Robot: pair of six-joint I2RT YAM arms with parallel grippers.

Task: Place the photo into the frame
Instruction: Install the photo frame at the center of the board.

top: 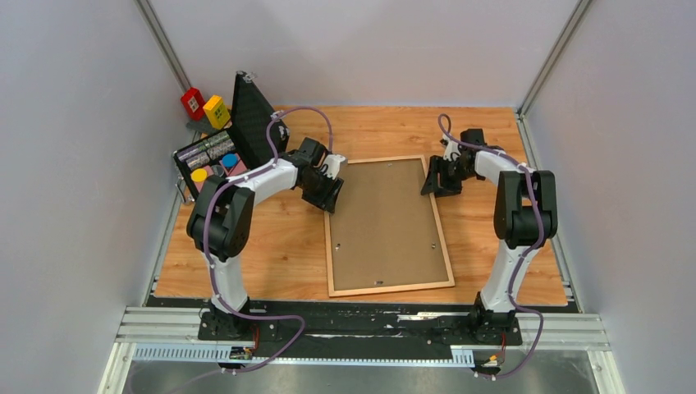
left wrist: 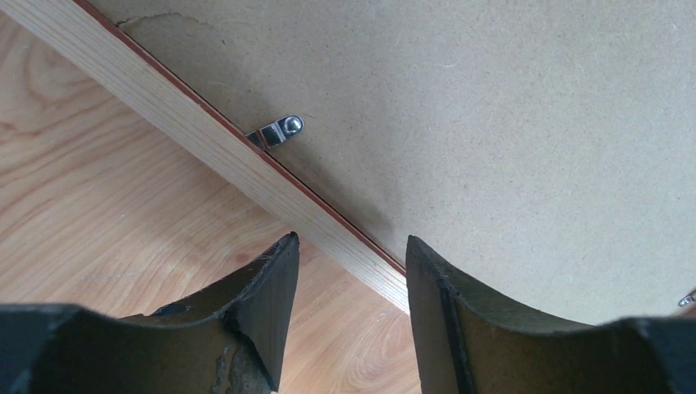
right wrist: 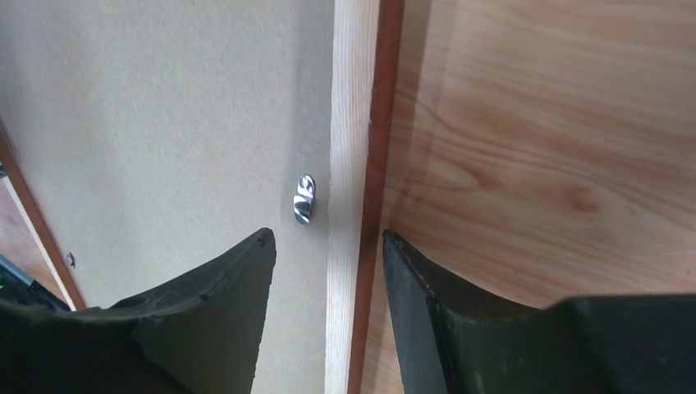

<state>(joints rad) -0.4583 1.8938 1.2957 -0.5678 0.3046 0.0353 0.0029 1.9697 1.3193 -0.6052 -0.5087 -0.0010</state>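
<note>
The frame (top: 394, 289) lies face down in the middle of the table, pale wood back up, with the plain brown backing board (top: 386, 222) inside it. The photo is not in view. My left gripper (top: 332, 193) is open and straddles the frame's left rail (left wrist: 213, 144) near its far corner, close to a metal clip (left wrist: 279, 131). My right gripper (top: 432, 176) is open and straddles the right rail (right wrist: 353, 123), one finger over the backing board (right wrist: 164, 107), the other over the table. A clip (right wrist: 304, 199) sits just ahead of it.
A black case (top: 250, 111) stands open at the back left, beside a tray (top: 182, 168) of small coloured items. A red block (top: 193, 103) and a yellow block (top: 217, 111) sit behind them. Grey walls close in both sides.
</note>
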